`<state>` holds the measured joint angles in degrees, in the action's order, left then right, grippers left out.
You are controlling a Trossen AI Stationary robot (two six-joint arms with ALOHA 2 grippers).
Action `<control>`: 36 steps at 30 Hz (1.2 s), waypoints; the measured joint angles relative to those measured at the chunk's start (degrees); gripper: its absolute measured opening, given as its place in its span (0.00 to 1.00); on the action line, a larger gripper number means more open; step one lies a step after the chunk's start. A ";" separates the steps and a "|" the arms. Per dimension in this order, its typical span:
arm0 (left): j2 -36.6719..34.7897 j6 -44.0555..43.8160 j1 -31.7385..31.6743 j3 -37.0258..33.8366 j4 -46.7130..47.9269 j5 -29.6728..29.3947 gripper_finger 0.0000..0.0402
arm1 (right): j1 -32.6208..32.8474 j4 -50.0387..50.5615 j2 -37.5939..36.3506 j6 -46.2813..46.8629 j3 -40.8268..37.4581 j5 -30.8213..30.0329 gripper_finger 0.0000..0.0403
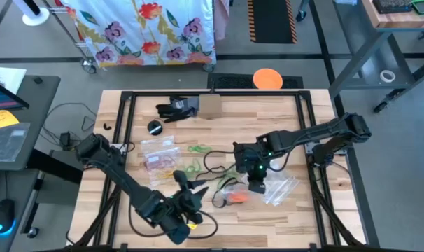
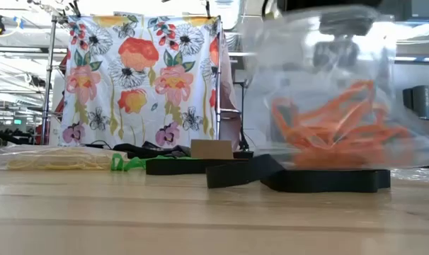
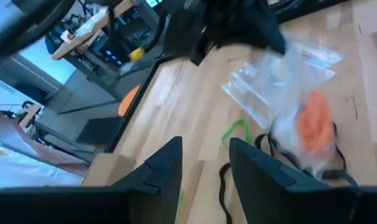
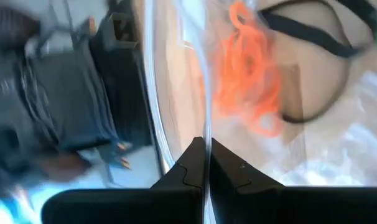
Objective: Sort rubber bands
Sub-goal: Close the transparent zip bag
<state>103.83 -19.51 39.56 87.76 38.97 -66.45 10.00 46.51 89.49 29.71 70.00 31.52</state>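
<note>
I've got the right gripper (image 1: pixel 257 183) near the table's middle-right, fingers pressed tight together on the clear film of a zip bag (image 4: pixel 195 74). In the right wrist view the plastic runs straight into the seam between the fingertips, so it's pinching the bag's edge. Inside that bag: a bunch of orange rubber bands (image 2: pixel 335 127), hanging just above the wood in the low view, bag lifted off the tabletop (image 2: pixel 200 219). Black bands (image 2: pixel 271 173) lie flat under and left of it.

L gripper (image 1: pixel 187 210) is at the near edge, center-left of the table. Its fingers (image 3: pixel 160 171) stand apart w/ a clear gap and nothing between them, so it holds nothing. It points toward the far-right, where the left wrist view shows the orange-filled bag and the other arm above it.

Other bands: loose green ones (image 1: pixel 194 168) mid-table, just left of the right gripper; a yellow batch in a bag (image 2: pixel 48 159) far left in the low view; reddish ones in another bag (image 1: pixel 159 162) left of center. Empty clear bags (image 1: pixel 282 187) sit just right of the right gripper. A cardboard piece (image 1: pixel 209 106) rests at the far edge.
</note>
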 joint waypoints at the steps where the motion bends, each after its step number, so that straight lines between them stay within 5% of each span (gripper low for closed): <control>1: -0.03 -1.68 0.48 -0.02 1.65 -0.27 0.32 | -0.07 0.27 0.02 -4.02 0.00 0.66 0.01; 10: 0.24 -4.52 -0.13 -2.82 1.61 9.65 0.32 | 0.13 -3.19 -0.57 -10.13 0.70 6.67 0.01; 14: 0.24 -3.66 -0.26 -2.85 0.75 6.18 0.32 | 2.06 -3.17 -4.59 -11.37 1.62 3.37 0.01; 19: -1.11 -8.96 1.04 -8.78 0.36 -5.80 0.32 | 4.42 -0.15 -10.81 -12.68 0.97 -2.23 0.01; 24: -7.67 -12.79 -1.89 -20.05 -9.72 -4.64 0.30 | 7.90 3.00 -16.55 -12.45 -1.69 -7.34 0.01; 26: -9.58 -4.11 -5.05 -26.04 -25.69 2.42 0.29 | 9.25 3.52 -18.68 -11.25 -2.91 -10.61 0.01; 31: -9.07 21.33 -16.64 -38.79 -73.83 47.56 0.25 | 9.56 5.17 -24.88 -9.95 -4.82 -14.20 0.01; 33: -8.74 22.87 -20.30 -41.06 -80.79 51.34 0.25 | 9.09 6.03 -26.51 -10.65 -5.64 -16.58 0.01; 36: -8.70 20.58 -24.77 -42.62 -85.80 47.17 0.25 | 7.12 6.66 -28.80 -14.70 -7.17 -18.33 0.01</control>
<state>95.13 1.08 14.78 45.15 -46.83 -19.28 17.11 53.17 60.69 15.02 62.82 13.19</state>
